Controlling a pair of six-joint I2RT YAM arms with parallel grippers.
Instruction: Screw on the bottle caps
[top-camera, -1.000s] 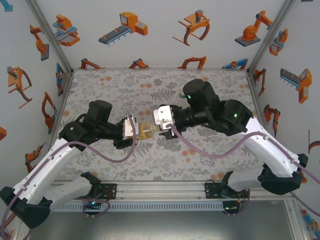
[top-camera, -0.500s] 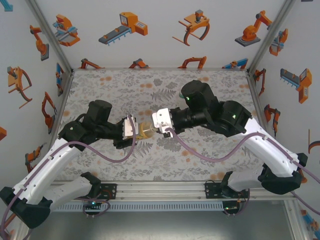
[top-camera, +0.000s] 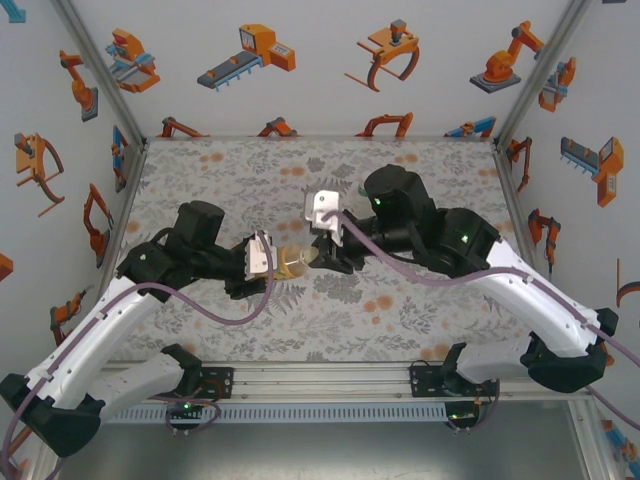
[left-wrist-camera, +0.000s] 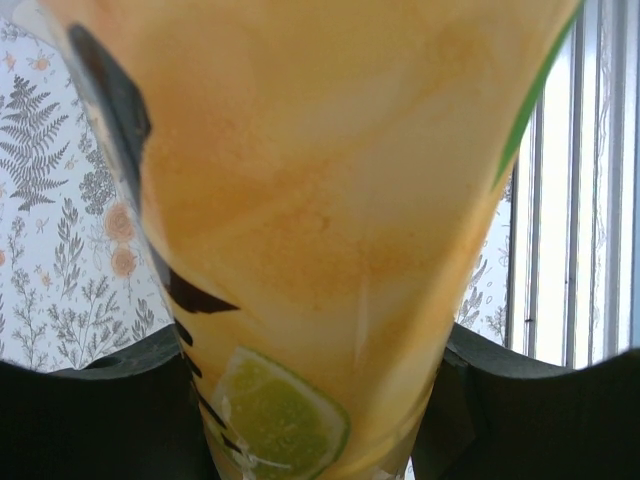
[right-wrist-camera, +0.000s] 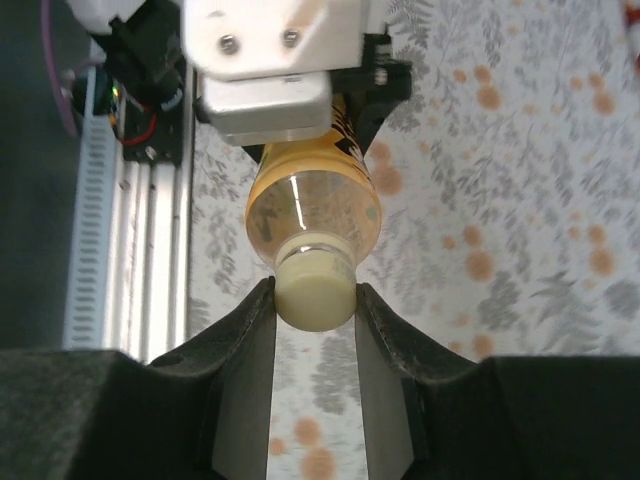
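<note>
Floral-patterned counter (top-camera: 400, 320): the black left arm (top-camera: 150, 275) and black right arm (top-camera: 470, 245) meet above its middle.
The left hand (top-camera: 272, 262) is clenched around the body of the yellow-orange plastic juice bottle (right-wrist-camera: 313, 215), holding it on its side above the counter, neck pointing toward the right arm. In the left wrist view a lime-slice print shows low on the bottle wall, between the two dark fingers. The right hand (right-wrist-camera: 315, 305) is grasping the pale yellow round plastic screw cap (right-wrist-camera: 315, 290), with one finger touching each side of it. The cap sits on the bottle's neck.
</note>
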